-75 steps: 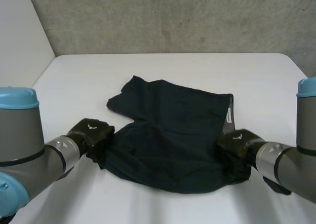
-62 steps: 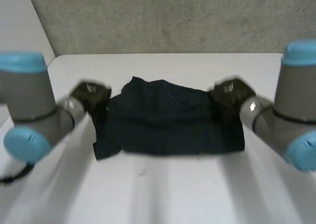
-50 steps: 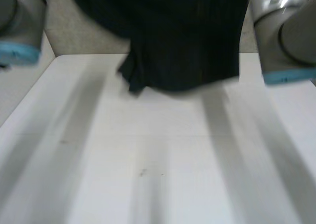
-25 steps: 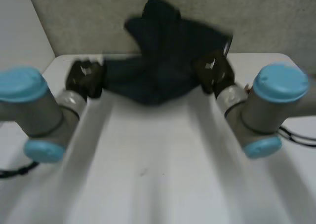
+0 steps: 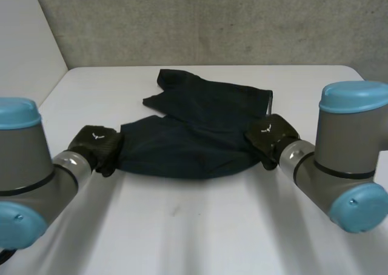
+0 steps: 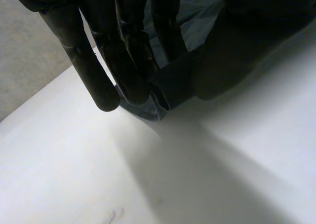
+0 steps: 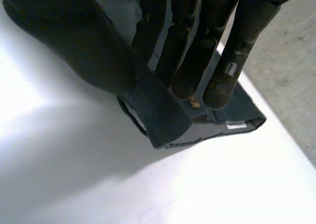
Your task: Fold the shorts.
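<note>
Dark shorts [image 5: 194, 129] lie spread across the back middle of the white table [image 5: 194, 226], with one leg pointing toward the wall. My left hand [image 5: 96, 146] is at the left end of the shorts' near edge. In the left wrist view its fingers [image 6: 128, 46] pinch a folded edge of the shorts [image 6: 173, 81] against the thumb. My right hand [image 5: 270, 137] is at the right end of that edge. In the right wrist view its fingers [image 7: 197, 46] and thumb pinch the waistband corner [image 7: 163, 118], close to a small white label [image 7: 236, 126].
A grey concrete wall [image 5: 212, 20] rises behind the table's far edge. A pale wall [image 5: 24, 45] stands at the left. Bare white tabletop stretches between my arms toward the near edge.
Both hands swung the shorts up into the air and brought them down again. The shorts now lie flatter and farther back on the table, still held at both ends.
</note>
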Available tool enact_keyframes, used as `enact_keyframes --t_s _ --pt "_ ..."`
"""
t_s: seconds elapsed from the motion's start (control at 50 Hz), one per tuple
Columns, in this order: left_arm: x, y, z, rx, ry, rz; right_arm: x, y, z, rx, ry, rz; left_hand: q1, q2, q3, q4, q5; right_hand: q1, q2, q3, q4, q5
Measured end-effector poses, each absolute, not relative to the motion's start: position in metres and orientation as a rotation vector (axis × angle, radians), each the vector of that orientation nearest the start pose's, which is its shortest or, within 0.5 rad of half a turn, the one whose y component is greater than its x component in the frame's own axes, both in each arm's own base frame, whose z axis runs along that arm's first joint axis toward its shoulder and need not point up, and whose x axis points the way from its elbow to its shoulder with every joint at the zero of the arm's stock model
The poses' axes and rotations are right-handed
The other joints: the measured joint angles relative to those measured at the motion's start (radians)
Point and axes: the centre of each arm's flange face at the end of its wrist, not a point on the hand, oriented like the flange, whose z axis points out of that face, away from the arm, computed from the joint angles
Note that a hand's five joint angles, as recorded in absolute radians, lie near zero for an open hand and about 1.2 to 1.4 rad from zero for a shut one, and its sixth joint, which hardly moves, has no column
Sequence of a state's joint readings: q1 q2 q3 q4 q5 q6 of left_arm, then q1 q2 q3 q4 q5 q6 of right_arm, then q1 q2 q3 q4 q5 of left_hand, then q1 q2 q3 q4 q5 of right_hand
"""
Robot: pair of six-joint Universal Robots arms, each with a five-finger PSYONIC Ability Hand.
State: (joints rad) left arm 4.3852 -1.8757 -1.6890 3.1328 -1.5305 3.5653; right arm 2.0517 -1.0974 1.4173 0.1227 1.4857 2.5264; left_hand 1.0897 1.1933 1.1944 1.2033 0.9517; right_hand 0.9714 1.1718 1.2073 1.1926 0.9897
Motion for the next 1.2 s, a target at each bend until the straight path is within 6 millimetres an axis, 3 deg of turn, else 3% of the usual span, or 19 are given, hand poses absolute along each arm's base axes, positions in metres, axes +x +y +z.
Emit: enact_keyframes --t_s 0.04,0.06,0.16,0.22,0.24,0.26,0.44,0.54,0.7,0.8,0.88,0.94,1.06,1.2 --pt "-0.227 -0.249 0.184 1.019 2.437 -1.654 0.287 -0.250 0.187 -1.459 2.241 -1.647 0.000 0.000 0.000 0.000 0.000 0.000 0.000 0.000 0.000 0.000" --pt "-0.222 -0.232 0.190 1.094 2.446 -1.556 0.280 -0.237 0.190 -1.519 2.280 -1.538 0.000 0.000 0.000 0.000 0.000 0.000 0.000 0.000 0.000 0.000" --pt "-0.207 -0.186 0.202 1.302 2.478 -1.259 0.255 -0.195 0.198 -1.756 2.351 -1.179 0.000 0.000 0.000 0.000 0.000 0.000 0.000 0.000 0.000 0.000" --pt "-0.205 -0.179 0.204 1.330 2.481 -1.220 0.251 -0.189 0.199 -1.792 2.350 -1.131 0.000 0.000 0.000 0.000 0.000 0.000 0.000 0.000 0.000 0.000" --pt "-0.198 -0.156 0.212 1.418 2.480 -1.113 0.237 -0.173 0.205 -1.889 2.330 -1.006 0.000 0.000 0.000 0.000 0.000 0.000 0.000 0.000 0.000 0.000" --pt "-0.196 -0.150 0.214 1.441 2.476 -1.094 0.233 -0.169 0.206 -1.910 2.318 -0.979 0.000 0.000 0.000 0.000 0.000 0.000 0.000 0.000 0.000 0.000" --pt "-0.197 -0.146 0.217 1.484 2.456 -1.112 0.225 -0.170 0.204 -1.882 2.293 -0.959 0.000 0.000 0.000 0.000 0.000 0.000 0.000 0.000 0.000 0.000" --pt "-0.209 -0.170 0.210 1.479 2.418 -1.197 0.228 -0.177 0.198 -1.849 2.290 -0.997 0.000 0.000 0.000 0.000 0.000 0.000 0.000 0.000 0.000 0.000" --pt "-0.237 -0.226 0.201 1.443 2.324 -1.383 0.237 -0.204 0.205 -1.709 2.301 -1.238 0.000 0.000 0.000 0.000 0.000 0.000 0.000 0.000 0.000 0.000" --pt "-0.250 -0.236 0.195 1.478 2.300 -1.412 0.239 -0.210 0.205 -1.666 2.308 -1.273 -0.001 -0.002 0.000 0.000 0.025 0.000 0.000 0.000 0.000 0.000" --pt "-0.265 -0.246 0.196 1.508 2.254 -1.475 0.239 -0.210 0.199 -1.655 2.318 -1.246 -0.661 -0.712 -0.708 -0.718 -0.648 0.000 0.000 0.000 0.000 0.000" --pt "-0.269 -0.251 0.200 1.494 2.228 -1.523 0.239 -0.208 0.197 -1.657 2.322 -1.232 -0.693 -0.779 -0.771 -0.793 -0.721 0.000 0.000 0.000 0.000 0.000" --pt "-0.282 -0.291 0.217 1.338 2.153 -1.781 0.236 -0.201 0.189 -1.666 2.332 -1.179 -0.696 -0.820 -0.815 -0.833 -0.760 0.000 0.000 0.000 0.000 0.004" --pt "-0.300 -0.326 0.202 1.285 2.259 -1.934 0.236 -0.199 0.186 -1.672 2.329 -1.175 -0.692 -0.794 -0.799 -0.810 -0.727 0.000 0.000 0.000 0.000 0.005"
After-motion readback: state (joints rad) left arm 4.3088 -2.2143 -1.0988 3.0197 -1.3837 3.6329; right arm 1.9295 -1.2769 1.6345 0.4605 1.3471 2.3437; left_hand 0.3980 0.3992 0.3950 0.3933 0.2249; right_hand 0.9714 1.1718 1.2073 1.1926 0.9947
